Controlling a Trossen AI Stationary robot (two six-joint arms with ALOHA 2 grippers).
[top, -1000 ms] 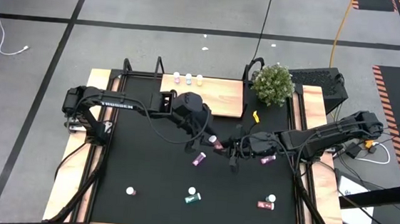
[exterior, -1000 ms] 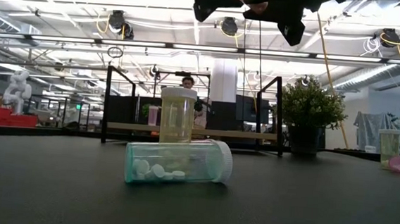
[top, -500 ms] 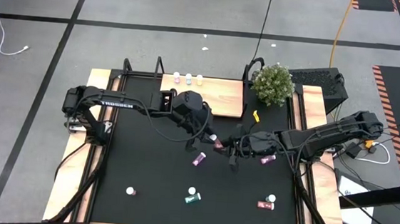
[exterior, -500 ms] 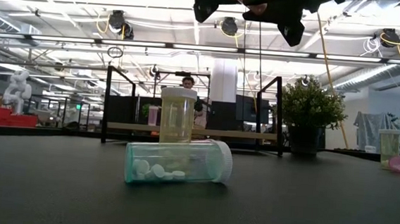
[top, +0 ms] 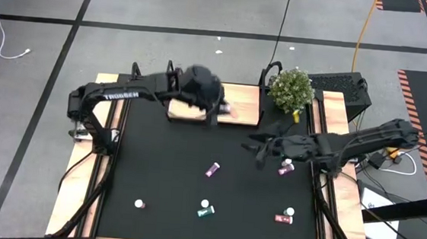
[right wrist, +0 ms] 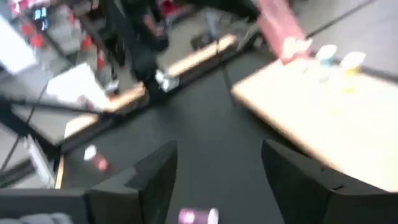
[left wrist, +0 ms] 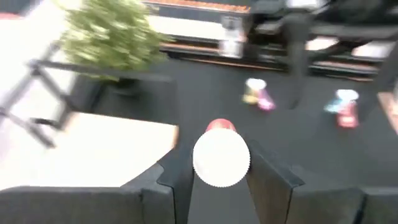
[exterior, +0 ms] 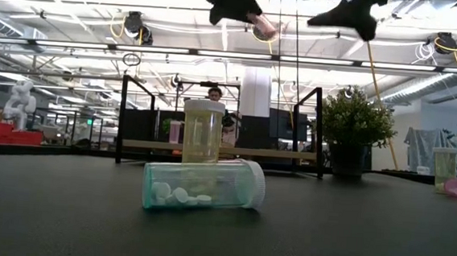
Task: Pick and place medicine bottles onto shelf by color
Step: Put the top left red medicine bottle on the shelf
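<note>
My left gripper (top: 218, 111) hovers over the light-wood shelf (top: 241, 105) at the table's far edge, shut on a pink medicine bottle (left wrist: 221, 127) with a white cap. In the low view it shows at the top (exterior: 249, 12). My right gripper (top: 259, 150) is open above the black table, right of centre, and holds nothing (right wrist: 214, 168). Two magenta bottles (top: 213, 169) (top: 286, 169) lie on their sides on the table. Near the front edge are a white-capped bottle (top: 139, 203), a green one (top: 205, 208) and three more (top: 286, 215). Small bottles (right wrist: 339, 57) stand on the shelf's far edge. My left gripper pinches the pink bottle between its two fingers (left wrist: 177, 180) just below the white cap (left wrist: 221, 159). The cap end faces back toward the wrist and the pink body (left wrist: 221, 126) points away along the fingers. The bottle is lifted clear above the shelf, tilted (exterior: 262, 21).
A potted plant (top: 291, 89) stands at the shelf's right end, with black metal brackets (top: 170, 72) at the shelf's ends. In the low view a green bottle (exterior: 204, 184) lies on its side in front of an upright yellow one (exterior: 202, 132). Wooden strips (top: 78, 185) border the table.
My left gripper has swung from the table's middle toward the far edge, carrying the pink bottle up over the shelf. My right gripper has drawn back a little toward the table's right edge. The bottles on the table have stayed put.
</note>
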